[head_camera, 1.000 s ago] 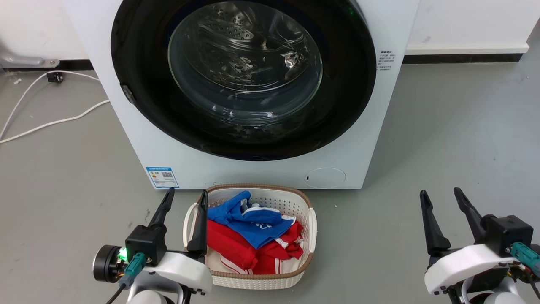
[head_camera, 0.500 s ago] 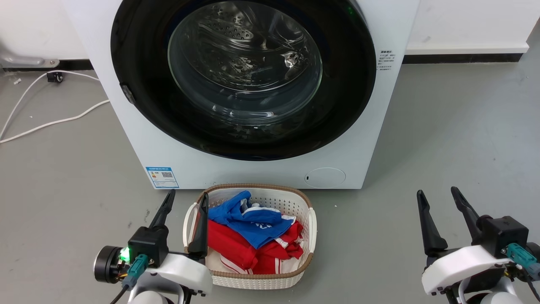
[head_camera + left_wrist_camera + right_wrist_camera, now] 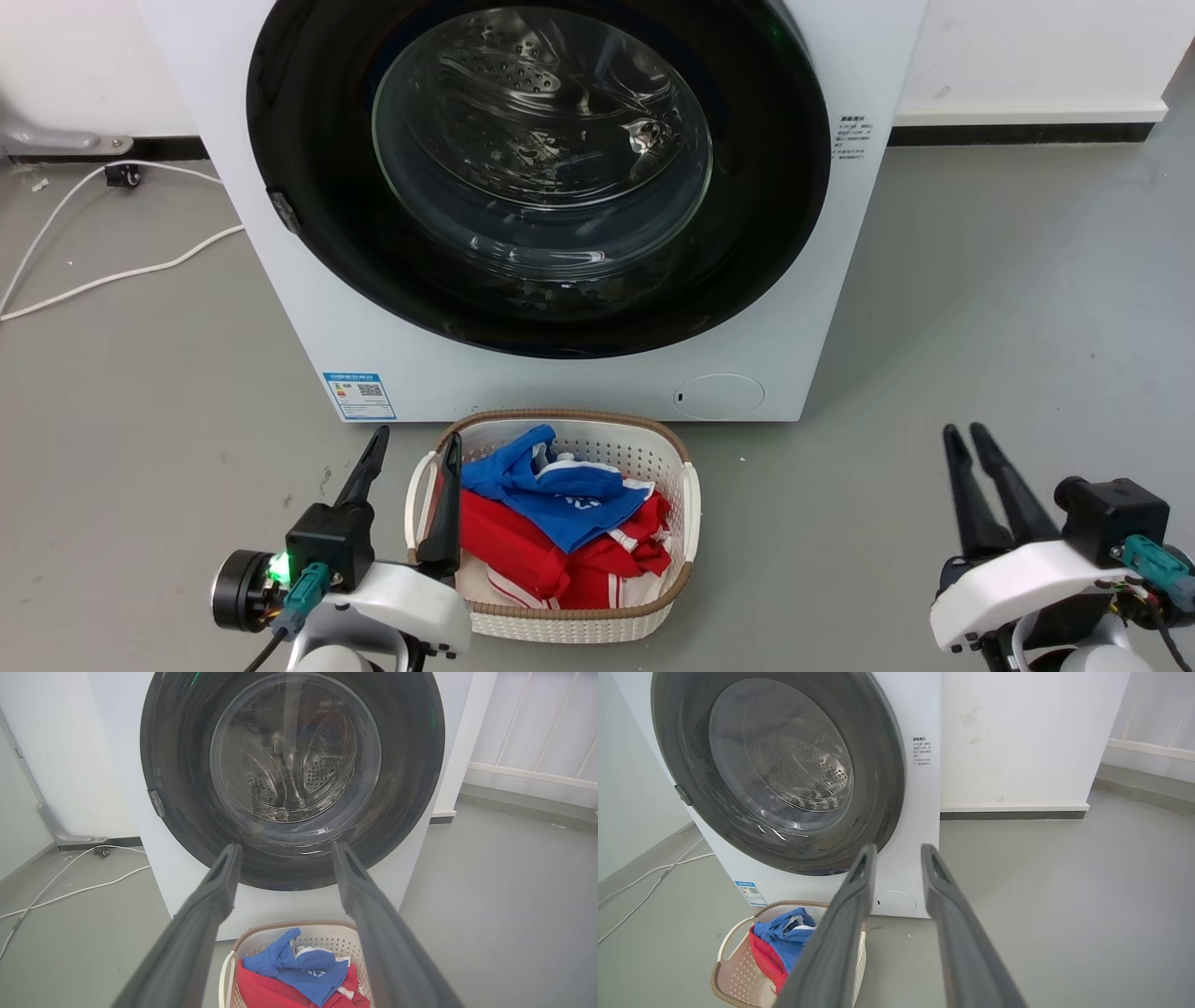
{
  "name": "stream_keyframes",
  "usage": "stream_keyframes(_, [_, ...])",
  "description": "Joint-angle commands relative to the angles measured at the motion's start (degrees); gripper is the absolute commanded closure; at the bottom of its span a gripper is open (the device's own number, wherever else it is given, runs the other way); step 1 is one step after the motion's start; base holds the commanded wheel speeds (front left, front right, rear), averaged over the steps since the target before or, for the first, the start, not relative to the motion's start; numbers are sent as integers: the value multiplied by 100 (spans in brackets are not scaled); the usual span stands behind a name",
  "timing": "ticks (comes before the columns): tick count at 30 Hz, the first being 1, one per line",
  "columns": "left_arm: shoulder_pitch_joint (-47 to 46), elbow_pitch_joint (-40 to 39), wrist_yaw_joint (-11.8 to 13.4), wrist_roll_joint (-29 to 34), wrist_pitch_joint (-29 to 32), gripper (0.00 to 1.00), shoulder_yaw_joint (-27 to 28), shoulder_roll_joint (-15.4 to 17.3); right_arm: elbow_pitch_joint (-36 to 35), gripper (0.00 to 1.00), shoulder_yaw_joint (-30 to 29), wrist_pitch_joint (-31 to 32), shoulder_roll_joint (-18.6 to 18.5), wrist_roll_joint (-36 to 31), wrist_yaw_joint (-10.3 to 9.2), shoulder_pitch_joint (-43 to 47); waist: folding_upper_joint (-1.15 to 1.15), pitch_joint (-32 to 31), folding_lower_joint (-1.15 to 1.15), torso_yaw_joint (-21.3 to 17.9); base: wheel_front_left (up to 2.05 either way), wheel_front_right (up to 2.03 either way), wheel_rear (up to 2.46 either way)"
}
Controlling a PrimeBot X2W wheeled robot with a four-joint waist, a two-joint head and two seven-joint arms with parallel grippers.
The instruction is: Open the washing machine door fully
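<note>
The washing machine (image 3: 560, 387) is standing on the floor (image 3: 980, 280), its washing machine door (image 3: 308, 233) sitting shut against its front; the laundry basket (image 3: 691, 485) is lying just before it; the left gripper (image 3: 416, 437) is hovering spread wide at the basket's left rim; the right gripper (image 3: 962, 431) is holding nothing, fingers narrowly apart.

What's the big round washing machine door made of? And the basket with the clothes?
The washing machine door has a clear glass middle, you can see the drum through it, and a shiny black ring, probably plastic. The basket looks like white plastic with little holes; its brown rim looks woven.
</note>
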Motion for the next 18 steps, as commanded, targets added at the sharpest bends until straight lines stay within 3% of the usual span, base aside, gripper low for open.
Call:
stream_keyframes(1, [-63, 14, -9, -11, -15, 0, 3, -9, 25, 100, 11, 1, 16, 125, 12, -44, 0, -4, 0, 0, 0, 0, 0])
stream_keyframes(5, [-59, 21, 8, -22, -16, 0, 10, -13, 116, 100, -95, 68, 14, 509, 12, -62, 0, -13, 0, -10, 0, 0, 0])
stream_keyframes(11, [-88, 24, 8, -37, -16, 0, -7, -30, 420, 100, -280, 320, 13, 1984, 8, -142, 0, 7, 0, -7, 0, 0, 0])
stream_keyframes(18, [-106, -25, 21, -28, -16, 0, -24, -51, 845, 100, -507, 634, 11, 4983, 8, -407, 0, 95, 0, 21, 0, 0, 0])
